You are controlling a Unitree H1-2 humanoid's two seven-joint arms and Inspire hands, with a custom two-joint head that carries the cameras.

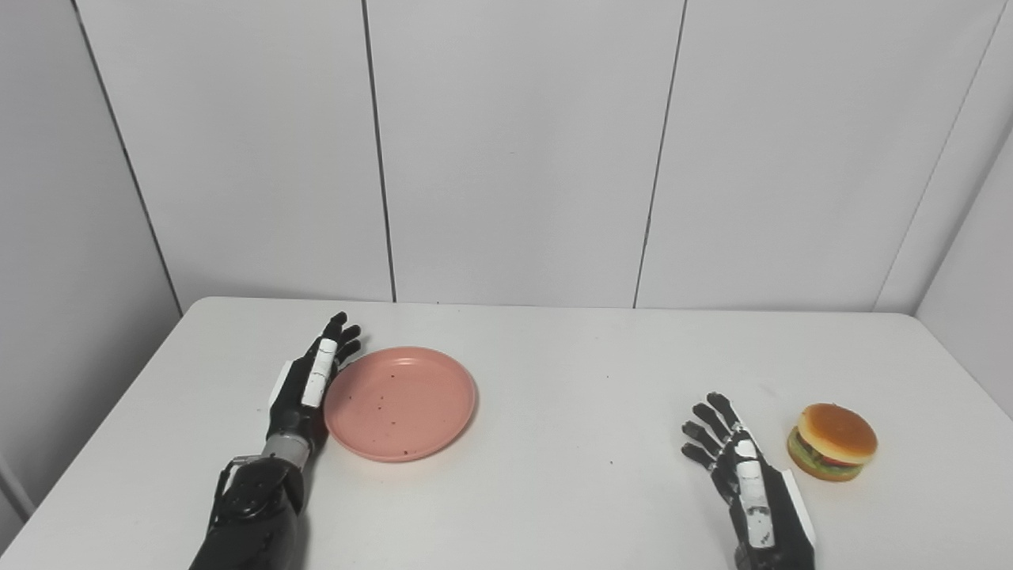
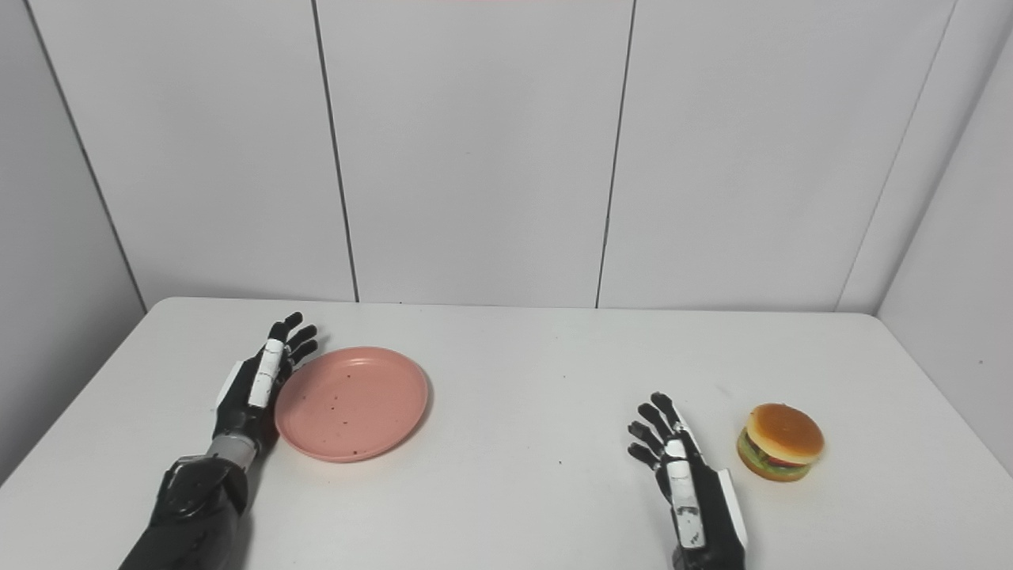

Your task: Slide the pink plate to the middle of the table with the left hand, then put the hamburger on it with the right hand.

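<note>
White wall panels back a white counter (image 1: 554, 380). Left of centre lies the pink plate (image 1: 400, 402), empty and speckled; the left hand (image 1: 313, 380) stands edge-on against its left rim, fingers (image 1: 342, 332) extended and gripping nothing. Near the right edge sits the hamburger (image 1: 832, 442). Just beside it, apart, the right hand (image 1: 744, 471) rests with fingers (image 1: 704, 423) spread, empty.
</note>
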